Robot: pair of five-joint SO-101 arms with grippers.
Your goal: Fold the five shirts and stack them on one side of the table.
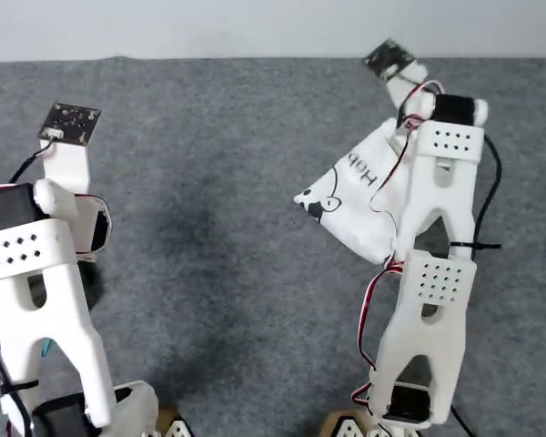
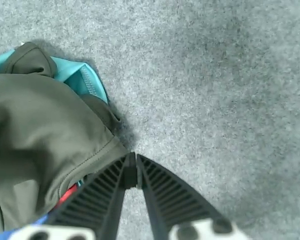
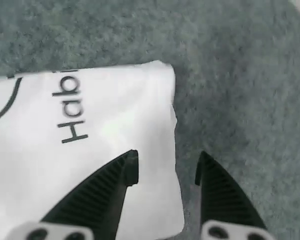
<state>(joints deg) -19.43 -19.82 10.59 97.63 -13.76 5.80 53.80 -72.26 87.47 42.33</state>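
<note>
Right gripper (image 3: 167, 167): fingers spread, released. Folded white shirt (image 3: 105, 125) edge lies between them, one finger over shirt, other over grey felt surface (image 3: 240, 75). Left gripper (image 2: 136, 170): fingers clenched tip to tip, just beside olive shirt (image 2: 35, 135) lying on teal shirt (image 2: 82, 77). Pale wall (image 1: 255, 27) beyond felt's far edge.

The counter (image 1: 218, 182) is covered in rough, matt grey felt. The white shirt (image 1: 355, 205) is smooth cloth; the olive shirt (image 2: 40, 130) is matt, fine-woven cloth. The fingers (image 2: 165, 195) are ribbed matt black plastic, the arms (image 1: 432, 328) smooth white plastic.
</note>
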